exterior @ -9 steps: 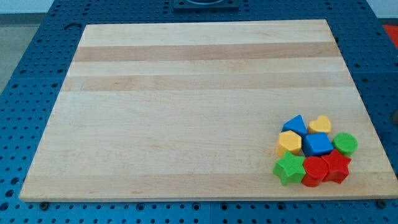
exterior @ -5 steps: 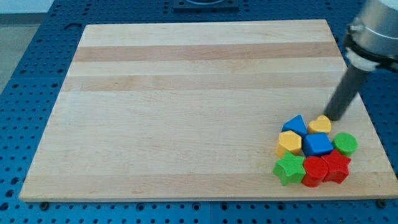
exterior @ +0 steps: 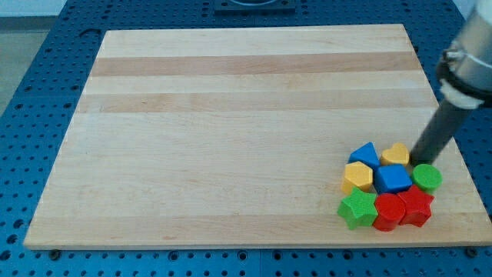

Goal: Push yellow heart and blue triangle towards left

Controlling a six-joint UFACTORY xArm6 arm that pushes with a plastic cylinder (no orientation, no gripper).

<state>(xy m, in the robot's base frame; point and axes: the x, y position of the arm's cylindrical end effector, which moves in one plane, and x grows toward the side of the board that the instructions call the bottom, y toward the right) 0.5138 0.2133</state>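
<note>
The yellow heart [exterior: 396, 154] and the blue triangle [exterior: 365, 153] sit side by side at the top of a cluster of blocks near the board's lower right corner. My tip [exterior: 419, 160] rests on the board just right of the yellow heart, close to or touching it, and just above the green round block [exterior: 427, 178]. The rod slants up to the view's right.
Below them lie a yellow hexagon [exterior: 357, 177], a blue block [exterior: 393, 179], a green star [exterior: 357, 209], a red block [exterior: 389, 211] and a red star [exterior: 417, 205]. The wooden board [exterior: 231, 131] lies on a blue perforated table; its right edge is near the cluster.
The rod came into view from the right, then its tip moved down and right, from above the yellow heart to the heart's right side. The blocks have not visibly moved.
</note>
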